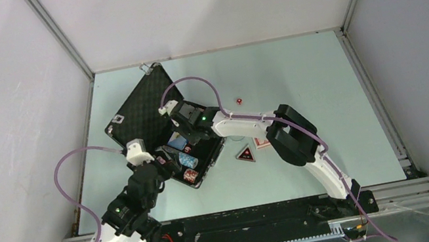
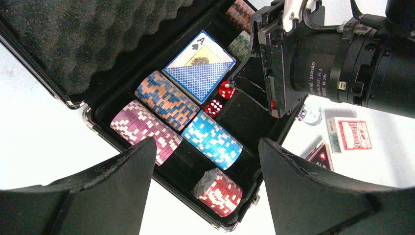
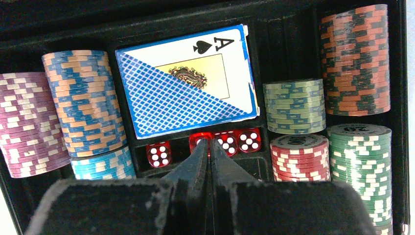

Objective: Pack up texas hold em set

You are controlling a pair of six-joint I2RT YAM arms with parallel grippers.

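- Right jaws pressed shut with nothing between them, tips down at the row of dice (image 3: 159, 154) inside the case (image 1: 139, 107).
- Left jaws spread wide and empty, hovering over the near end of the case.
- It lies open by the left edge of the surface (image 1: 298, 79), lid toward the far-left corner.
- Both wrist views show chips (image 3: 357, 58) on both sides of the blue deck (image 3: 186, 83).
- Left wrist view shows the red deck (image 2: 353, 134) and triangle (image 2: 322, 157) outside, on the surface beside the case; only the top view shows the loose die (image 1: 239, 100) nearer the far edge.
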